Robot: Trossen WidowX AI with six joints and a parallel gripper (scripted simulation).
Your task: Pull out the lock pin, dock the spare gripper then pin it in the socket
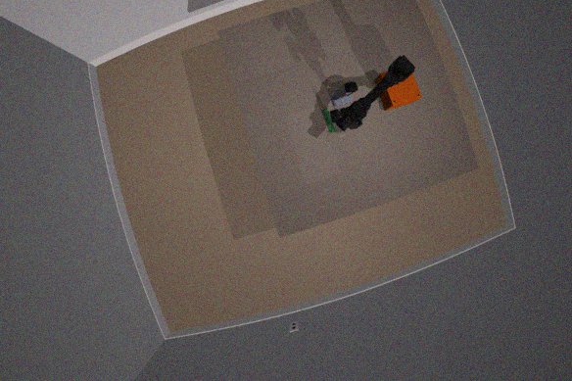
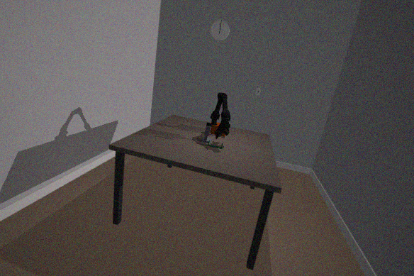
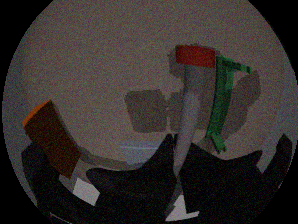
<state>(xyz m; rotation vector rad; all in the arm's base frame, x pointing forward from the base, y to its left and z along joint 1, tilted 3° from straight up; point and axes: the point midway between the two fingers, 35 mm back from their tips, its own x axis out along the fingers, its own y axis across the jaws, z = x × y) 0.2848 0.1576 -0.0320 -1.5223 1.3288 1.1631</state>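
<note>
The closed end effector grips the gray pin, its long axis running outward to the red end, roughly alongside the green bracket on the table, so sideways alignment probably governs the next move.

The black two-fingered tool is closed on the tapered tip of a long grey pin with a red cylindrical head; a slim green bracket-like piece shows just beside the pin, and an orange-and-brown block shows well apart from it
</note>
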